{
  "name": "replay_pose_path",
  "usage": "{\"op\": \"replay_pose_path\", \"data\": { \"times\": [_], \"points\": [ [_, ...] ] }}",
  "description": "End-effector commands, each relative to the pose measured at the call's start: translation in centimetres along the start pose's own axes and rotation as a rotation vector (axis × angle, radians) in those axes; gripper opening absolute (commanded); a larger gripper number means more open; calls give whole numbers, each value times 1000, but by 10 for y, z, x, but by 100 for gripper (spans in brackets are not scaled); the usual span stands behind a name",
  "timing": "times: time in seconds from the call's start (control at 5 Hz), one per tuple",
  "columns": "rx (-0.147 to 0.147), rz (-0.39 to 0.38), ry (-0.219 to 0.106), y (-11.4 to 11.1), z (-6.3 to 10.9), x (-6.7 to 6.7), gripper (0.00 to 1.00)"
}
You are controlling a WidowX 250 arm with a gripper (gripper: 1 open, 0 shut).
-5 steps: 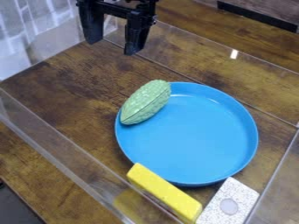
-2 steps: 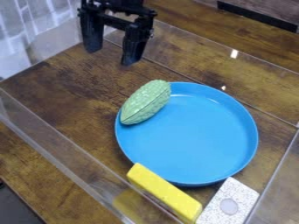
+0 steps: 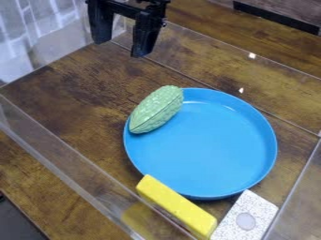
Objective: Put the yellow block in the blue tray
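Brown wood holds the blue tray and yellow block below wide-open fingers

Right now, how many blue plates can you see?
1. The round blue plate sits on the wooden table, right by the yellow block. No part of a second one shows.

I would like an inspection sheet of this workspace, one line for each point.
Surface: brown wood-grain table, no spill seen
Job's things: yellow block lies outside the blue tray, near its lower rim
Clutter: green textured oval overlaps the tray's upper-left rim; white speckled block beside the yellow block
Gripper: black hand open, at top, holding nothing
Cables: nothing seen
Surroundings: transparent walls at left
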State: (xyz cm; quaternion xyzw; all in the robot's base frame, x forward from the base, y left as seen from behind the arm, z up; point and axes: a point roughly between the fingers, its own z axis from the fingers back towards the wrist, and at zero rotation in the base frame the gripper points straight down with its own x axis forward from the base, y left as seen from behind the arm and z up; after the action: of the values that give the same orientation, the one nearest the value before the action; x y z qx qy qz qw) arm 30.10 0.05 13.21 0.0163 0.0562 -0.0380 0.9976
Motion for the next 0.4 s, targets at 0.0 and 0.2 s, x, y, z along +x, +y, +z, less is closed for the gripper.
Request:
{"op": "replay_pose_path", "data": {
  "times": [0.0,0.2],
  "points": [
    [-6,17,-47,3,14,5,100],
    [-15,25,-38,3,12,4,100]
  ]
}}
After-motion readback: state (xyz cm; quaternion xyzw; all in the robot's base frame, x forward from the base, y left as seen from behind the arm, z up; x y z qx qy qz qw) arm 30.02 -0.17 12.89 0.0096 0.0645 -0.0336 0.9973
